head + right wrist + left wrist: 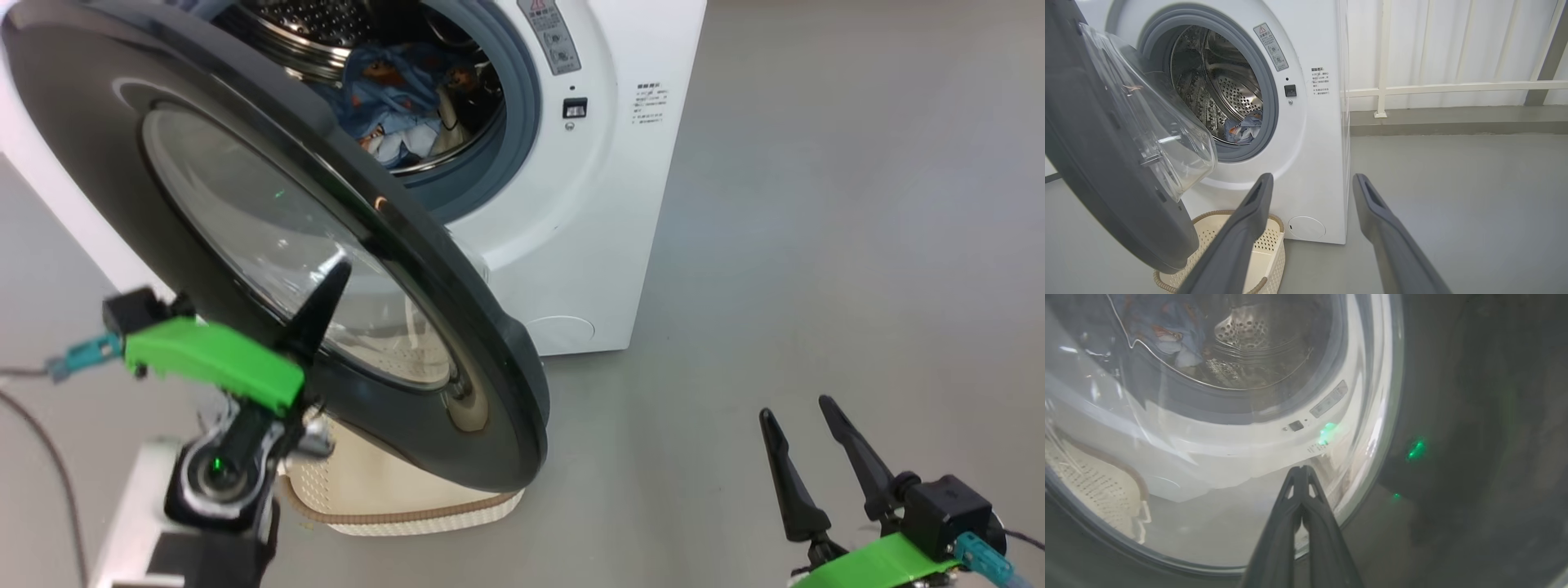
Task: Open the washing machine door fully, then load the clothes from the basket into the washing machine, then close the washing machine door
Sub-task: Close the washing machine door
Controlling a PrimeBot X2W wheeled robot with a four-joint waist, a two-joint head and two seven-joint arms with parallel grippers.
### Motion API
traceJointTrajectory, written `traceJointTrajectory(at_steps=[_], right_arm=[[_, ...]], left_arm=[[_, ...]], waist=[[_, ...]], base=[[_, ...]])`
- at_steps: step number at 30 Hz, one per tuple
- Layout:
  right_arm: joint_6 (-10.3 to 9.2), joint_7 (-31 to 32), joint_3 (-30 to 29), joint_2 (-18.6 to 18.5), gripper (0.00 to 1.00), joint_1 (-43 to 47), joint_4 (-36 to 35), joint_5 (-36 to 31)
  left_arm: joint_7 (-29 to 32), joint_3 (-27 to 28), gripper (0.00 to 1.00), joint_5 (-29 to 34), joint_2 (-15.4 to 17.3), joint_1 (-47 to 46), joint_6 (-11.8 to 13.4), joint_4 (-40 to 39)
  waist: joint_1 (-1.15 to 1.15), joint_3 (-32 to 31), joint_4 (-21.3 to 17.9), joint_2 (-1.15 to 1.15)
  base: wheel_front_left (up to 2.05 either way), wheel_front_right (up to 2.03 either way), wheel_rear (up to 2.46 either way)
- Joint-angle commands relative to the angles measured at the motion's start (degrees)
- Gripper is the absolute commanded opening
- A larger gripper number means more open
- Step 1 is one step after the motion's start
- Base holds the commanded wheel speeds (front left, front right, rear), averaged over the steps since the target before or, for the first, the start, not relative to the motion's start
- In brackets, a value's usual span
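Clenched on nothing: left gripper (333,282), tips at the outer glass of the washing machine door (269,220), contact hard to tell. Behind the door, clothes (392,90) in the drum (310,33) of the washing machine (571,245); beneath the door's lower rim, the basket (384,490), seemingly emptied. Well right of the door, right gripper (796,412) splayed and idle. Door half open, hinged left; probably a push straight ahead, from the nearer left arm.

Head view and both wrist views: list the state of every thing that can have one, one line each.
door: partly open, not latched.
washing machine: loaded.
clothes: inside the washing machine.
basket: under the door, looks empty.
left pincer: shut, tips at the door.
right pincer: open, holding nothing.
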Motion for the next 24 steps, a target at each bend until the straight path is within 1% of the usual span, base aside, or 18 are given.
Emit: traceJointTrajectory(at_steps=[1, 2, 3, 5, 6, 7, 11, 15, 20, 24], right_arm=[[0.51, -0.27, 1.01, -0.52, 1.00, 0.15, -1.17, -0.37], [0.51, -0.27, 0.97, -0.54, 1.00, 0.27, -1.16, -0.36], [0.51, -0.27, 0.97, -0.54, 1.00, 0.27, -1.16, -0.36], [0.51, -0.27, 0.86, -0.60, 1.00, 0.50, -1.18, -0.36], [0.51, -0.27, 0.78, -0.65, 1.00, 0.69, -1.15, -0.36], [0.51, -0.27, 0.79, -0.69, 1.00, 0.86, -1.12, -0.36], [0.51, -0.27, 0.72, -0.85, 1.00, 1.26, -1.20, -0.38], [0.51, -0.27, 0.50, -0.94, 1.00, 1.57, -1.24, -0.44], [0.51, -0.27, 0.10, -0.83, 1.00, 1.70, -1.41, -0.44], [0.51, -0.27, -0.13, -0.81, 1.00, 1.85, -1.51, -0.41]], left_arm=[[-1.77, 1.34, 0.00, 2.48, 2.65, 0.79, -0.51, -2.21], [-3.10, 1.15, 0.17, 4.02, 3.04, 1.74, -0.59, -2.73], [-3.10, 1.15, 0.17, 4.02, 3.04, 1.74, -0.59, -2.73], [-5.89, 0.68, 0.62, 7.31, 3.81, 3.73, -0.75, -3.87], [-7.23, 0.43, 0.89, 8.77, 4.03, 4.84, -0.77, -4.31], [-8.54, 0.28, 1.00, 10.10, 4.25, 6.01, -0.74, -4.82], [-13.73, -1.16, 1.00, 17.13, 6.13, 10.97, -0.44, -6.80], [-19.51, -3.39, 1.00, 25.64, 8.27, 16.16, 0.77, -6.77], [-26.50, -4.18, 1.00, 32.03, 9.04, 21.43, 2.59, -5.00], [-29.50, -3.49, 1.00, 36.54, 9.28, 24.37, 3.93, -4.10]], waist=[[0.00, -0.51, 0.24, 0.00], [0.00, -0.68, 0.32, 0.00], [0.00, -0.68, 0.32, 0.00], [0.00, -1.07, 0.49, 0.00], [0.00, -1.41, 0.62, 0.00], [0.00, -1.67, 0.66, 0.00], [0.00, -2.24, 0.80, 0.00], [0.00, -2.80, 0.82, 0.00], [0.00, -2.94, 0.80, 0.00], [0.00, -2.95, 0.91, 0.00]], base=[[0.00, 0.00, 0.00], [0.00, 0.00, 0.00], [0.00, 0.00, 0.00], [0.00, 0.00, 0.00], [0.00, 0.00, 0.00], [0.00, 0.00, 0.00], [0.00, 0.00, 0.00], [0.00, 0.00, 0.00], [0.00, 0.00, 0.00], [0.00, 0.00, 0.00]])
